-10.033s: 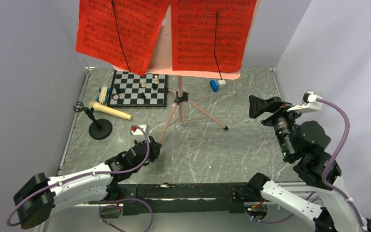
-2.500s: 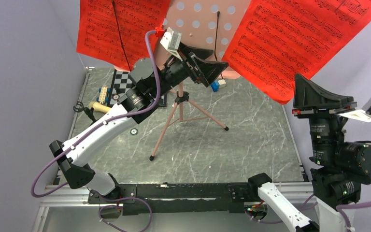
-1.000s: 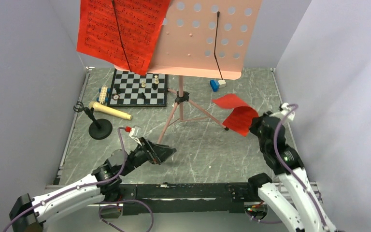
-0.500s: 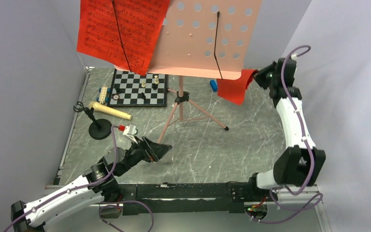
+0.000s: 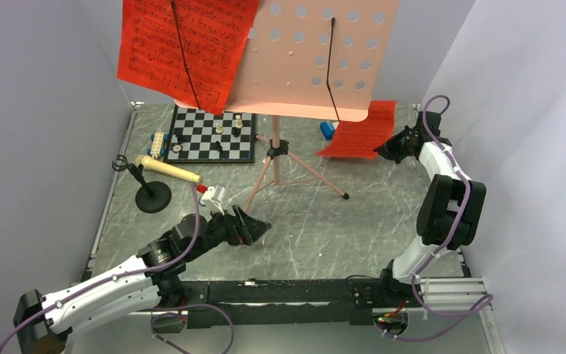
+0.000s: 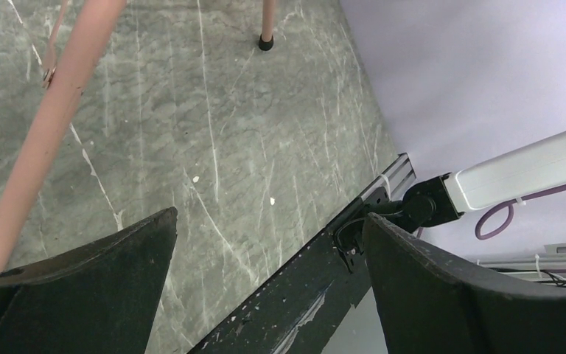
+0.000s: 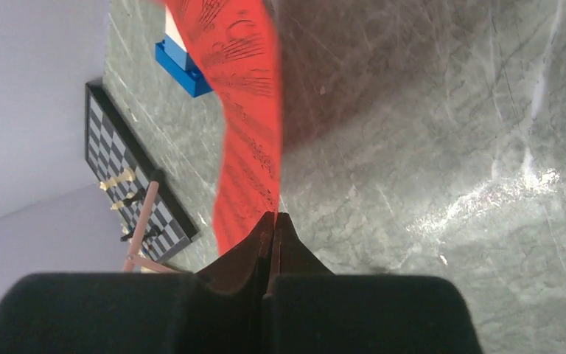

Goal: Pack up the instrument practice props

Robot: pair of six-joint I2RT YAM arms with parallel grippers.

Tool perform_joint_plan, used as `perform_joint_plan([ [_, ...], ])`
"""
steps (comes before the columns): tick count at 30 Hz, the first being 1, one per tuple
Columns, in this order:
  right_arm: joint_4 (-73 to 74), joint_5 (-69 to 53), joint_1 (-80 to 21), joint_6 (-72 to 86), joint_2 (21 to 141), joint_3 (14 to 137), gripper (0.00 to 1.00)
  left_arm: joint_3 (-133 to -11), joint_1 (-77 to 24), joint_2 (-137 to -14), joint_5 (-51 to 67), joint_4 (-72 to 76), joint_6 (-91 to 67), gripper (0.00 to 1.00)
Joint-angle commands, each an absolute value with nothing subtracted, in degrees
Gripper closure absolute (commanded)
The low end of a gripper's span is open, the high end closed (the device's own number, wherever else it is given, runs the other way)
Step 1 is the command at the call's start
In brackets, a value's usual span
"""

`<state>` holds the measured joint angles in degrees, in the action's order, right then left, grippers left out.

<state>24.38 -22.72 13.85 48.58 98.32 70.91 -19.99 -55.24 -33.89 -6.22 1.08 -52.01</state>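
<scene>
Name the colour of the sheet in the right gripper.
The sheet is red with black notes; best in right wrist view.

No word, number, brand or label can be read anywhere. The only print is music notation. Black staves and notes cover the red page (image 5: pixel 184 44) hanging on the stand (image 5: pixel 309 59). The same fine staves run along the loose page (image 7: pixel 247 110) at the far right of the table (image 5: pixel 302 214), too small and blurred to show any title or lettering. The chessboard (image 5: pixel 210 133) shows only plain squares.
</scene>
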Motion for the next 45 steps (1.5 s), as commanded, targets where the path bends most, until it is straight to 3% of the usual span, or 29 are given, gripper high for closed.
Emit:
perform_joint_plan([
  [1,23.7,-21.2,14.3,44.6,95.2,73.7,1.00,-22.5,-55.5,-32.1,-5.3,1.8,-50.2,0.01],
  [17,29.4,-10.0,18.4,36.3,105.8,71.2,1.00,-18.0,-55.5,-22.8,-7.8,1.3,-49.7,0.01],
  [22,29.6,-11.0,18.4,36.5,104.0,71.8,0.52,-18.5,-55.5,-23.5,-8.5,0.1,-50.3,0.01],
  [25,30.3,-10.2,18.3,37.7,100.4,72.4,0.34,-18.6,-55.5,-23.1,-9.5,-1.6,-50.9,0.01],
  [29,32.0,-8.0,17.2,39.1,94.2,73.7,0.19,-19.3,-55.5,-21.6,-10.3,-2.4,-49.1,0.01],
  [35,31.9,1.5,6.5,36.6,81.0,71.5,0.14,-22.1,-55.5,-19.0,-15.3,-6.4,-47.8,0.01],
  [41,15.6,9.3,-7.1,35.8,55.6,49.0,0.18,-24.7,-55.5,-17.4,-18.4,-7.1,-43.1,0.01],
  [45,12.8,15.1,-20.1,29.5,42.1,40.1,0.13,-29.1,-55.5,-16.7,-18.7,-7.8,-34.4,0.01],
])
